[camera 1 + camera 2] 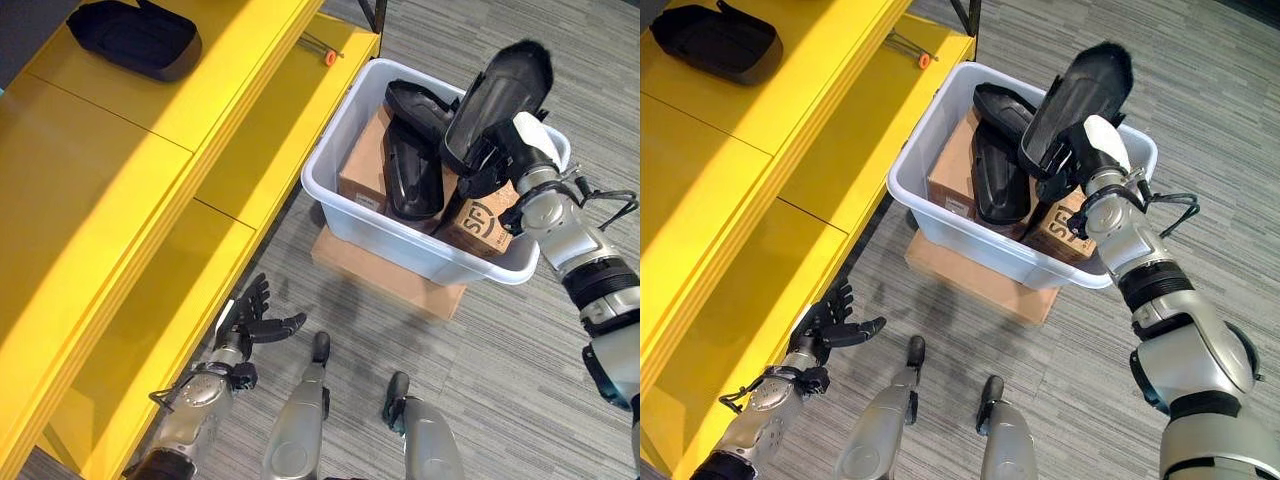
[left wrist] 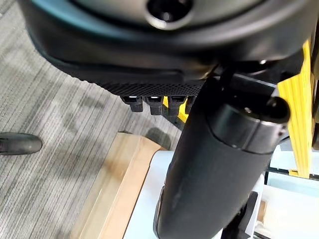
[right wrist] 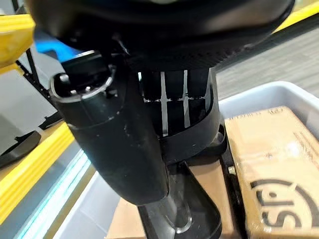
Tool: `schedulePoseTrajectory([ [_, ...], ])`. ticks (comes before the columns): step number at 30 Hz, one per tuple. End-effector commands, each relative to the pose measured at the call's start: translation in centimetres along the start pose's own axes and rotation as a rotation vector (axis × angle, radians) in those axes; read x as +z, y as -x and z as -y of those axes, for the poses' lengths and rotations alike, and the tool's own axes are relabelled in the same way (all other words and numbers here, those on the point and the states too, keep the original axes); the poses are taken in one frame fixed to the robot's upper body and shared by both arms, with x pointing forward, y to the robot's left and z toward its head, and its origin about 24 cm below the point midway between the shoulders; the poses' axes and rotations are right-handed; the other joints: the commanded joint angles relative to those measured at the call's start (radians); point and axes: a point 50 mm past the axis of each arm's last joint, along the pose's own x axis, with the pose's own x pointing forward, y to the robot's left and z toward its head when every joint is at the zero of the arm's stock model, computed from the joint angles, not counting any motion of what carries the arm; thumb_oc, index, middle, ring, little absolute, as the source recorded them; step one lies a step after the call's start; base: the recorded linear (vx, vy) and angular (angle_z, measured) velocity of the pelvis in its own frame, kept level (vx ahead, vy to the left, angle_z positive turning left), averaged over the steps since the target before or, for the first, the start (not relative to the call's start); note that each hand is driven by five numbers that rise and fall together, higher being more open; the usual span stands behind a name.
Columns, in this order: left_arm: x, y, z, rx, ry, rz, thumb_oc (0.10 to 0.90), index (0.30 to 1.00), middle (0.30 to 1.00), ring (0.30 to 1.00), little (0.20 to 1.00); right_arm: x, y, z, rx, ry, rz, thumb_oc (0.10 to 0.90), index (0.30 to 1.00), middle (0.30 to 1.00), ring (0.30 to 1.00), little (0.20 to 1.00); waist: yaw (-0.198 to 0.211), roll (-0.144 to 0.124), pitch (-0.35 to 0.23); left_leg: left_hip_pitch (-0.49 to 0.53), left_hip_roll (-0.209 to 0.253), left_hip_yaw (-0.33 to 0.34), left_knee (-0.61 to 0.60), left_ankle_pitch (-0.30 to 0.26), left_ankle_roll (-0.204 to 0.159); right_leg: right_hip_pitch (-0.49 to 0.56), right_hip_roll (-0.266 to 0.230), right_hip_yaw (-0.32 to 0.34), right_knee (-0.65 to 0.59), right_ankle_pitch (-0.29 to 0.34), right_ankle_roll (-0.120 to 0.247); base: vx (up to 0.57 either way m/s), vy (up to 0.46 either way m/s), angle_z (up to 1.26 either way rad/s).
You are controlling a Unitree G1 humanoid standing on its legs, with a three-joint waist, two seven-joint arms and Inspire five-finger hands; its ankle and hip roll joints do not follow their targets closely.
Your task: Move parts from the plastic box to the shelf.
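A long black part is gripped by the right hand, fingers curled round its lower end, and held tilted above the right side of the plastic box. Two more black parts lie in the box on cardboard cartons. The box sits on a flat cardboard piece on the carpeted floor. To the left stands the yellow shelf, with another black part at its far end. The left hand hangs near the shelf's near edge, fingers spread and holding nothing.
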Motion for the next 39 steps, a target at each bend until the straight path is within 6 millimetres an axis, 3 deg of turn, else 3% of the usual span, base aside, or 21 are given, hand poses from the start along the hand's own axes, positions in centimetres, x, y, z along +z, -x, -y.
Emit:
schedulePoseTrajectory([
  [1, 1.0, 0.7, -1.1, 0.006, -0.023, 0.072, 0.900, 1.000, 1.000, 1.000, 1.000, 2.2, -0.2, 3.4, -0.130, 0.043, 0.137, 0.400, 0.300, 0.300, 0.300, 0.300, -0.005, -0.079, -0.170, 0.048, 0.111, -0.008, 0.066, -0.173, -0.060, 0.062, -0.087, 0.030, -0.196, 0.111, 0.075, 0.01, 0.002, -0.05],
  [10, 0.0, 1.3, -1.9, 0.039, -0.017, 0.035, 0.900, 1.000, 1.000, 1.000, 1.000, 4.6, 0.3, 3.4, -0.034, 0.134, 0.271, 0.400, 0.300, 0.300, 0.300, 0.300, -0.006, -0.101, -0.248, 0.125, 0.128, 0.008, 0.042, -0.179, -0.069, 0.127, -0.079, 0.034, -0.217, 0.107, 0.082, 0.04, -0.020, -0.05],
  [26, -0.9, 1.8, -2.3, 0.098, 0.011, 0.015, 0.900, 1.000, 1.000, 1.000, 1.000, 7.8, 1.2, 2.9, 0.108, 0.246, 0.427, 0.400, 0.300, 0.300, 0.300, 0.300, 0.004, -0.097, -0.310, 0.217, 0.168, -0.004, 0.053, -0.190, -0.090, 0.209, -0.056, 0.028, -0.159, 0.024, 0.058, 0.02, -0.044, -0.01],
  [29, -1.9, 2.2, -2.5, 0.117, 0.016, -0.022, 0.900, 1.000, 1.000, 1.000, 1.000, 9.3, 1.3, 3.3, 0.109, 0.245, 0.476, 0.400, 0.300, 0.300, 0.300, 0.300, 0.009, -0.078, -0.307, 0.224, 0.199, -0.019, 0.059, -0.158, -0.105, 0.216, -0.021, 0.024, -0.134, -0.012, 0.029, -0.07, -0.194, 0.04],
  [32, -2.7, 3.1, -3.1, 0.156, 0.042, -0.048, 0.900, 1.000, 1.000, 1.000, 1.000, 11.0, 1.2, 3.7, 0.119, 0.278, 0.529, 0.400, 0.300, 0.300, 0.300, 0.300, 0.026, -0.049, -0.295, 0.219, 0.256, -0.041, 0.046, -0.057, -0.127, 0.201, 0.037, 0.000, -0.081, -0.064, -0.012, -0.11, -0.229, 0.10],
  [35, -3.0, 3.5, -3.4, 0.176, 0.059, -0.055, 0.900, 1.000, 1.000, 1.000, 1.000, 12.1, 1.2, 3.9, 0.115, 0.278, 0.558, 0.400, 0.300, 0.300, 0.300, 0.300, 0.034, -0.026, -0.275, 0.195, 0.287, -0.068, 0.051, 0.004, -0.135, 0.178, 0.067, -0.017, -0.044, -0.089, -0.036, -0.18, -0.249, 0.12],
  [36, -4.3, 4.9, -3.9, 0.202, 0.086, -0.097, 0.900, 1.000, 1.000, 1.000, 1.000, 13.9, 1.3, 3.7, 0.128, 0.286, 0.608, 0.400, 0.300, 0.300, 0.300, 0.300, 0.062, 0.017, -0.248, 0.170, 0.305, -0.105, 0.041, 0.120, -0.149, 0.160, 0.094, -0.031, -0.035, -0.097, -0.058, -0.23, -0.278, 0.10],
  [38, -4.7, 5.3, -4.1, 0.213, 0.088, -0.110, 0.900, 1.000, 1.000, 1.000, 1.000, 14.6, 1.4, 3.8, 0.125, 0.284, 0.631, 0.400, 0.300, 0.300, 0.300, 0.300, 0.079, 0.034, -0.231, 0.141, 0.296, -0.104, 0.027, 0.190, -0.162, 0.156, 0.086, -0.053, -0.038, -0.102, -0.063, -0.16, -0.145, -0.09],
  [39, -4.6, 5.3, -4.1, 0.212, 0.088, -0.109, 0.900, 1.000, 1.000, 1.000, 1.000, 14.6, 1.4, 3.8, 0.124, 0.285, 0.631, 0.400, 0.300, 0.300, 0.300, 0.300, 0.078, 0.036, -0.234, 0.137, 0.297, -0.107, 0.026, 0.193, -0.161, 0.154, 0.088, -0.055, -0.042, -0.097, -0.064, -0.09, -0.066, -0.01],
])
